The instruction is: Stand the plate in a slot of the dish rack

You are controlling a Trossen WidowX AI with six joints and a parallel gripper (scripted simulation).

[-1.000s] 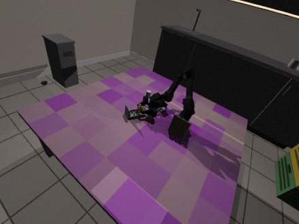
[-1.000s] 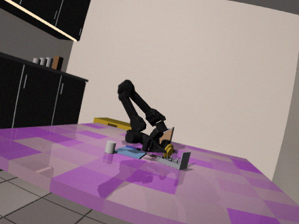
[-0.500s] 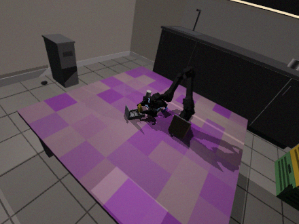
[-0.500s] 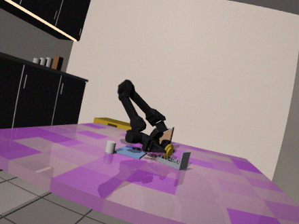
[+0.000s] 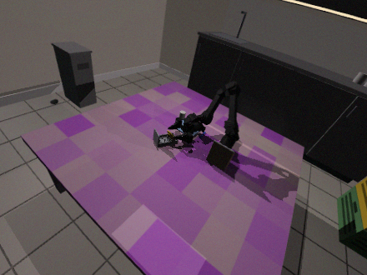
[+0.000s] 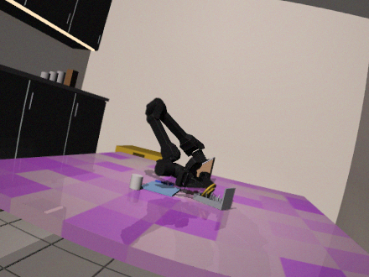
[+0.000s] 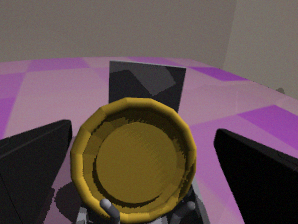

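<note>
The yellow round plate [image 5: 170, 134] [image 6: 209, 190] [image 7: 137, 162] stands on edge, somewhat tilted, over the grey dish rack [image 5: 165, 141] [image 6: 228, 199] [image 7: 146, 80]. In the wrist view two rack pegs rise in front of its lower edge, and the rack's tall end panel is behind it. The lowest part of the plate is cut off there, so its exact slot is hard to tell. My gripper [image 5: 173, 133] [image 7: 145, 132] is open, with one black finger on each side of the plate and a visible gap on both sides.
A white cup [image 5: 182, 113] [image 6: 136, 181] stands beside a blue mat [image 6: 157, 188] with a dark blue item on it. An upright square panel [image 5: 220, 156] [image 6: 205, 167] stands near the arm's base.
</note>
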